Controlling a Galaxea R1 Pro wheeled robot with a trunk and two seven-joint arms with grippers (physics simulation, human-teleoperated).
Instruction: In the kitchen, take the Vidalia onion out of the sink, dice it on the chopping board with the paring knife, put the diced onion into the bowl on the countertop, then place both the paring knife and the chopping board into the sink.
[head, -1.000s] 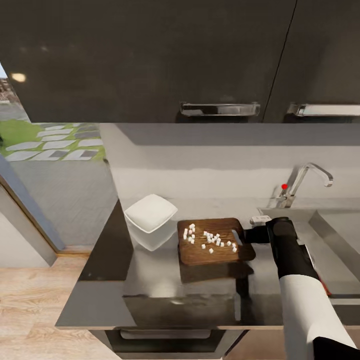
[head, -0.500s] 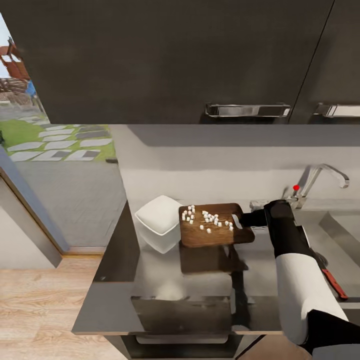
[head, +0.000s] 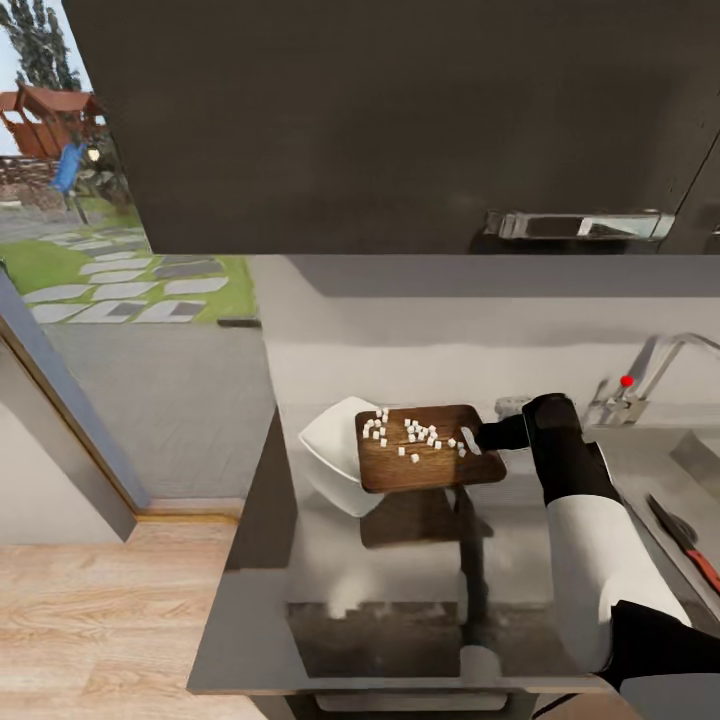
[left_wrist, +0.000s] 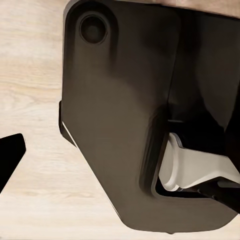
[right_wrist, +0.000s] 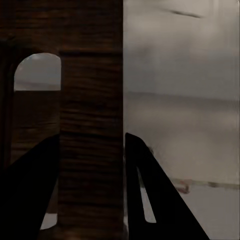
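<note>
The right gripper (head: 492, 434) is seen right of centre in the head view, clamped on the handle end of the chopping board (head: 428, 463). In the right wrist view its two dark fingers (right_wrist: 150, 200) are closed on either side of the board's wooden edge (right_wrist: 90, 140), beside the arched handle cutout; the bases of the fingers are cut off at the lower edge of that frame. The board is held above the countertop (head: 400, 590), and a dark shadow is cast beneath it. Small white dice of Vidalia onion (head: 415, 436) are scattered across the board's top, mostly toward its upper left; individual pieces are too small to be counted reliably. The board's left edge overlaps the bowl (head: 335, 455), whose right part is hidden behind it, while the bowl's left and lower rim are left exposed at mid-frame.

At the right edge of the head view the paring knife (head: 685, 540) is seen lying on the metal surface, its red handle partly cut off by the frame. Above it, the faucet (head: 655, 375) with its red knob is partly cropped, and the sink (head: 700, 450) basin is barely visible at the edge.

In the left wrist view, dark robot bodywork (left_wrist: 120, 115) is shown over pale wooden floor (left_wrist: 30, 65); whether the left gripper is open or closed cannot be told.
</note>
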